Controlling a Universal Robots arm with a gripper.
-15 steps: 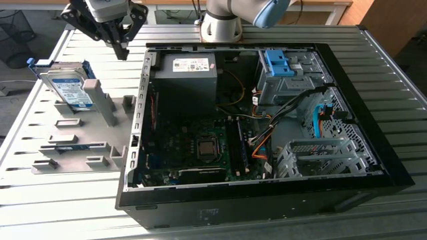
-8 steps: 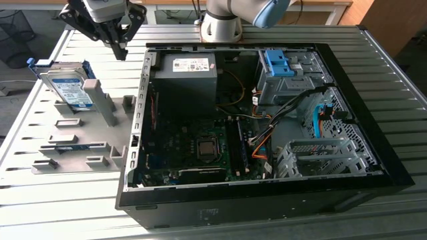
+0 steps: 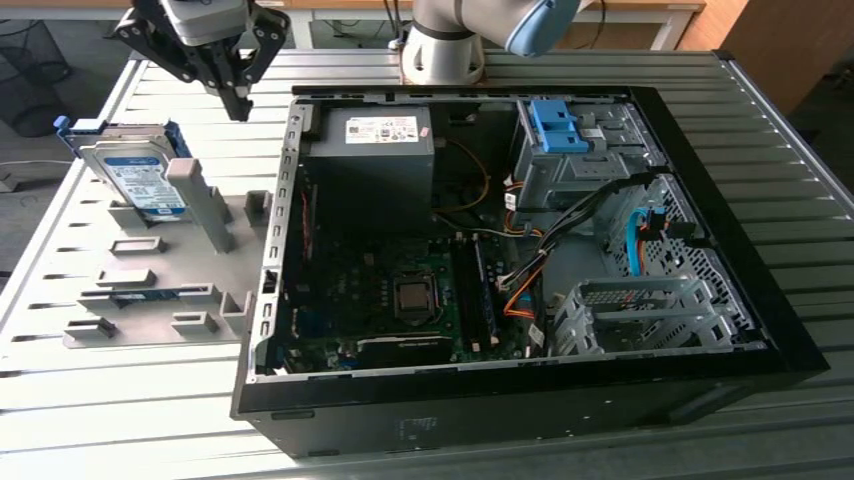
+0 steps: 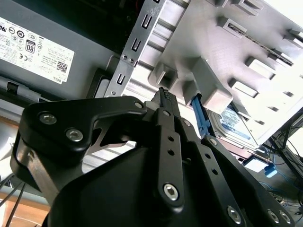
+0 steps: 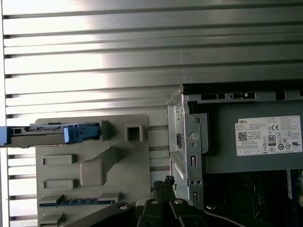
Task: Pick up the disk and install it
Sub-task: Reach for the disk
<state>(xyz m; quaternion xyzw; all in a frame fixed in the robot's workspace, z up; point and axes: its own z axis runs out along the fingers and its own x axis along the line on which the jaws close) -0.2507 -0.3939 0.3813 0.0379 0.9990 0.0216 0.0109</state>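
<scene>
Claw (image 3: 242,108) is being held closed and empty above the tabletop (image 3: 134,400), near the disk (image 3: 134,175), which is being kept upright in the grey fixture (image 3: 174,290) beside the open computer case (image 3: 534,420); pickup and installation are both being judged undone.

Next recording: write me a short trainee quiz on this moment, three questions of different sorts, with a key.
1. Fill in: the disk stands on edge in a grey ____, outside the computer case, at the exterior view's left.
2. True or false: the disk is already installed inside the case.
3. Multiple choice: the gripper is A) shut on the disk, B) holding nothing, apart from the disk, C) down inside the case.
Key: 1 holder; 2 false; 3 B.
</scene>
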